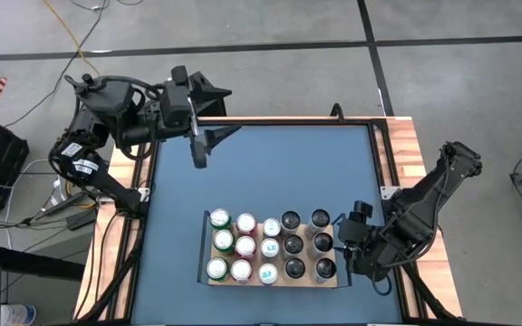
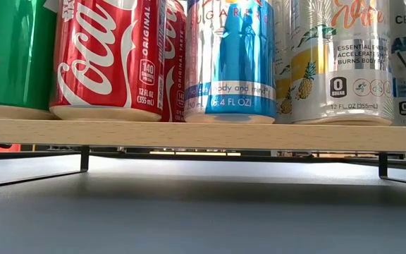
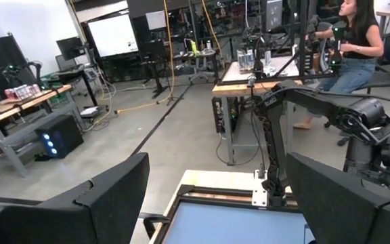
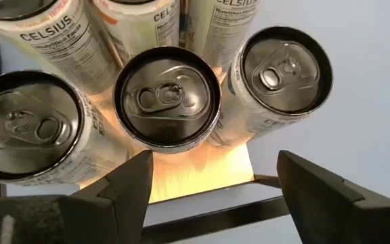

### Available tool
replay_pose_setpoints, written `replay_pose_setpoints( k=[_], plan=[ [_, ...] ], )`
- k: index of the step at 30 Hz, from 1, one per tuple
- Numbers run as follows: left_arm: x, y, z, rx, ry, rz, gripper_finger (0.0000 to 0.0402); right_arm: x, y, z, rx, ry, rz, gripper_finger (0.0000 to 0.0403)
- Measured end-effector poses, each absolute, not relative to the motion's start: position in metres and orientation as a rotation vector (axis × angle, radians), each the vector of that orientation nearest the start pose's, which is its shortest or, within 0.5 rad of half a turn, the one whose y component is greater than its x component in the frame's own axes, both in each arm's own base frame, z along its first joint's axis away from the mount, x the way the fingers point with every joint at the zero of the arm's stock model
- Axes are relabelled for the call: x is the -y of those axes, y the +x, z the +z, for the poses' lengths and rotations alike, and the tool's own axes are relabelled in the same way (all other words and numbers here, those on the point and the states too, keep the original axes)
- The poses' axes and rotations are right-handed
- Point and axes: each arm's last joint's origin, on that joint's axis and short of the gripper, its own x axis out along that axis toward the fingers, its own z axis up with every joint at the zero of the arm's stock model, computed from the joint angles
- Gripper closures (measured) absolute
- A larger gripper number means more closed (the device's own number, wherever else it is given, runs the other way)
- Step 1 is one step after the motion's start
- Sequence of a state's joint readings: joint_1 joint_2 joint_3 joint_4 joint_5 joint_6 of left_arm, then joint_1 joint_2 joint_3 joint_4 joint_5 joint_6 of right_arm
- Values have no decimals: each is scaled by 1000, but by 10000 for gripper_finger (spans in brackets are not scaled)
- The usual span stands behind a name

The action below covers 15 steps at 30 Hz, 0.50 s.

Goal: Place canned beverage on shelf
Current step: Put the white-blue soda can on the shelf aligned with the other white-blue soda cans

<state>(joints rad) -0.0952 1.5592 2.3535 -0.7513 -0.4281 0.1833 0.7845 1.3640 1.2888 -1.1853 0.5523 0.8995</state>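
Cans (image 1: 269,246) stand upright in tight rows on the shelf (image 1: 332,282) at the counter's (image 1: 261,163) six o'clock, so the load looks complete. The right hand (image 4: 212,181), at the shelf's three o'clock end, is released and empty, backed clear of the end cans. The left hand (image 1: 203,145) waits released at eleven o'clock.

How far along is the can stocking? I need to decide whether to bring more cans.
Mostly done, it seems: the shelf carries three rows of upright cans and looks full. Nothing is in hand: the right gripper is open and empty at the shelf's right end, and the left gripper is open over the table's far side. No loose cans show on the table.
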Motion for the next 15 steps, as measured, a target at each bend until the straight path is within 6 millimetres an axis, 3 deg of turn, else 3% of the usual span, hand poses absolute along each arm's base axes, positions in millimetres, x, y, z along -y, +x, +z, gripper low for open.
replay_pose_setpoints(
  k=[15],
  plan=[
    [11,240,588,12,163,336,70,-169,177,326,-899,123,-237,107]
  ],
)
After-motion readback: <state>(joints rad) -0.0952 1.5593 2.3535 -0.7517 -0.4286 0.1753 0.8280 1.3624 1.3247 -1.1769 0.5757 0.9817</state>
